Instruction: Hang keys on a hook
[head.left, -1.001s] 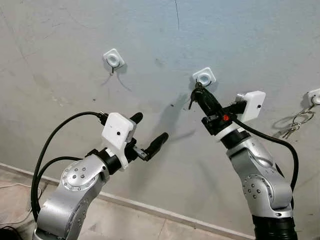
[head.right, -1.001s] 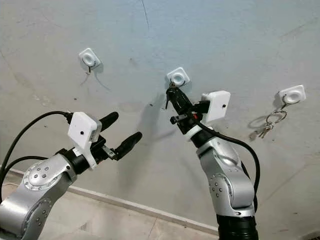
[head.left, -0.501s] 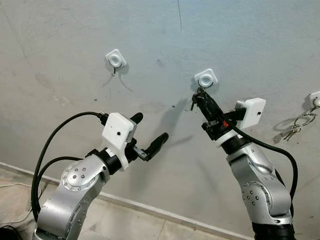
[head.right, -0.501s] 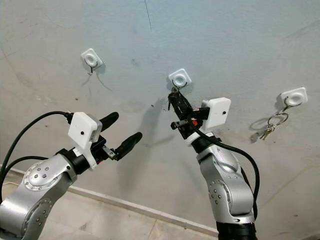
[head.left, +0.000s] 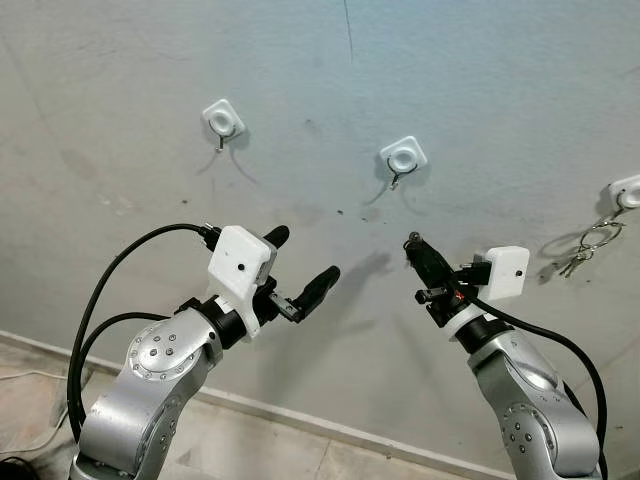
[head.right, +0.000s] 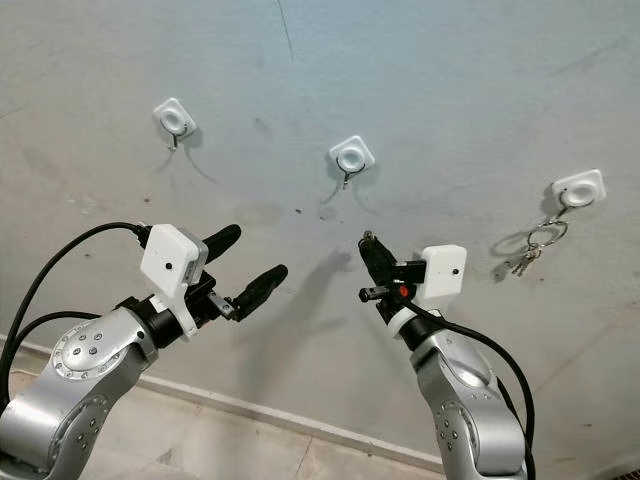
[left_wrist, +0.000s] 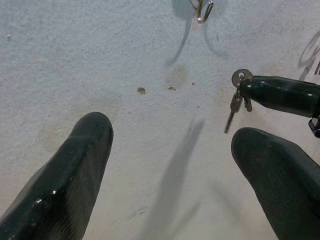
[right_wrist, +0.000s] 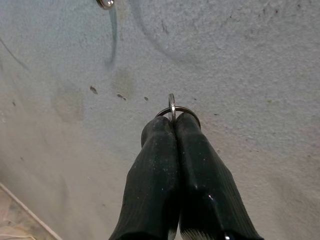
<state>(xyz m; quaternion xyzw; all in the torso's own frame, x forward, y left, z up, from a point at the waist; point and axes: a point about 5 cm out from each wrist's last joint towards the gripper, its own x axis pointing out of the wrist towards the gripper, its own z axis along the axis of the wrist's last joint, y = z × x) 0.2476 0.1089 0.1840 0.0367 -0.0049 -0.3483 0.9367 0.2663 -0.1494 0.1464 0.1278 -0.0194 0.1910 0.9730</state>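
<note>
My right gripper (head.left: 413, 244) is shut on a key ring (right_wrist: 172, 107), and small keys (left_wrist: 235, 103) dangle from its tip. It sits below and a little to the right of the middle wall hook (head.left: 401, 160), clear of it. That hook's metal hanger (head.right: 346, 180) is bare. My left gripper (head.left: 303, 257) stands open with nothing between its fingers, to the left of the right gripper and pointing at the wall.
A bare hook (head.left: 221, 120) sits on the grey wall at the upper left. Another hook (head.left: 627, 193) at the far right carries a bunch of keys (head.left: 586, 249). A skirting line and floor (head.left: 260, 440) run along the bottom.
My right gripper has dropped down and back from the middle hook, still shut on the key ring; the hook now hangs bare. The left arm has barely moved.
</note>
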